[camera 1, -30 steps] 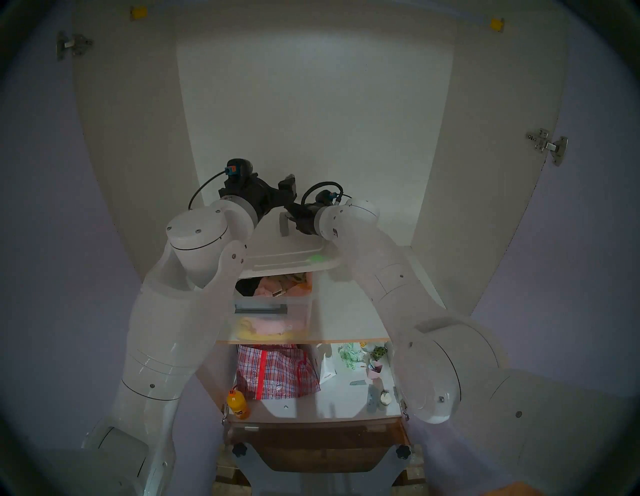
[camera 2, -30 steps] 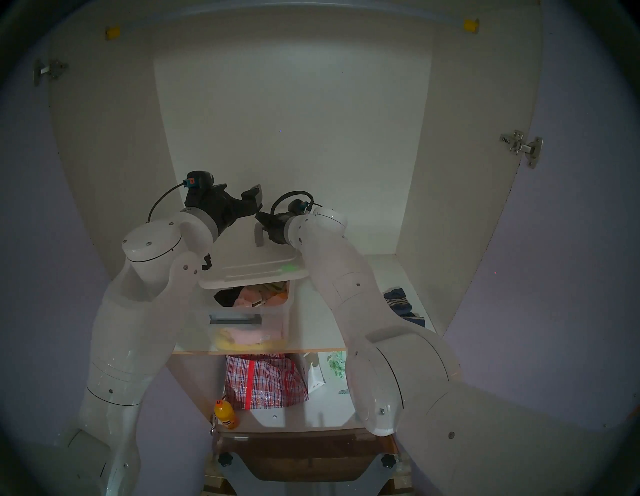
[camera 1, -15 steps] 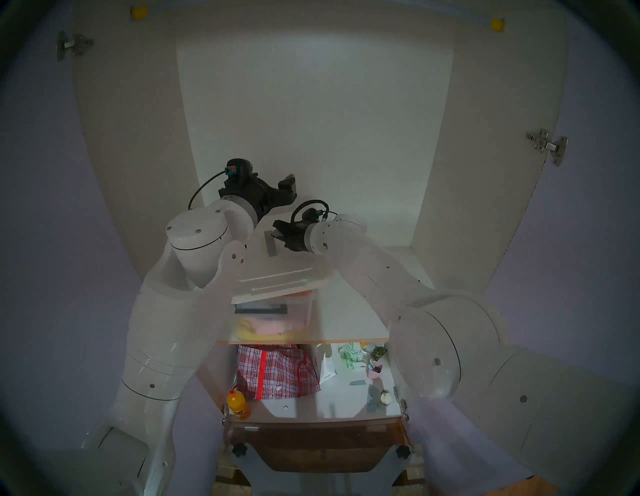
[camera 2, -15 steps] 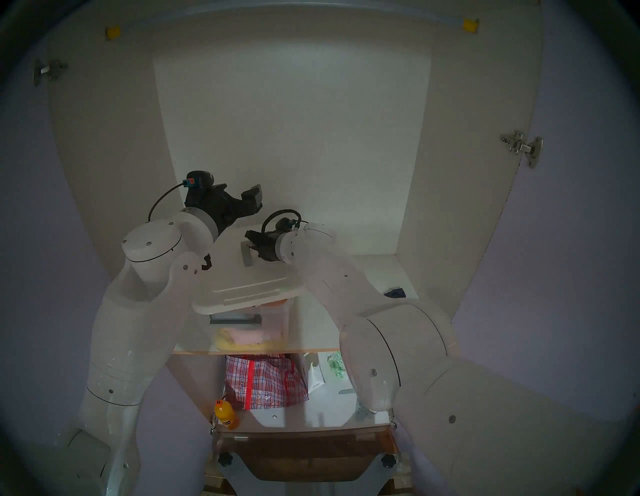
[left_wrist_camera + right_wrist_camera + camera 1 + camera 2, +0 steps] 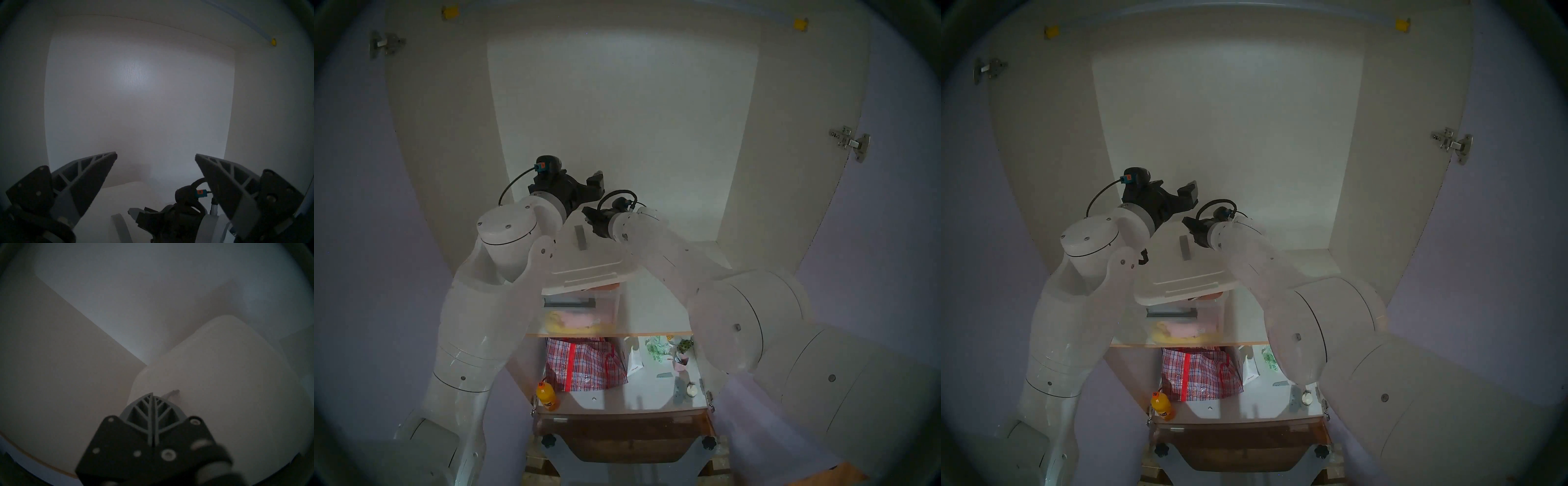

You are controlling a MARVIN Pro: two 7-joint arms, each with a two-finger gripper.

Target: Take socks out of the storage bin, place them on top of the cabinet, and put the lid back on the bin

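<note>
Right gripper (image 5: pixel 153 395), fingers pressed together on nothing, was just off the lid's grey handle (image 5: pixel 580 237); the lid (image 5: pixel 588 263) lay tilted over the bin (image 5: pixel 612 302) on the shelf (image 5: pixel 653 315). Left gripper (image 5: pixel 155 156) hung at the lid's 11 o'clock, fingers wide apart, empty. Socks hidden.

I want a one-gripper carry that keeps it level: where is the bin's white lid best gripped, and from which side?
Grip the lid by its grey arched handle at the panel's middle, coming from the right side, where the right gripper is. The arch stands clear of the flat panel, giving the fingers something narrow to close on; the broad rim would likely tip.
</note>
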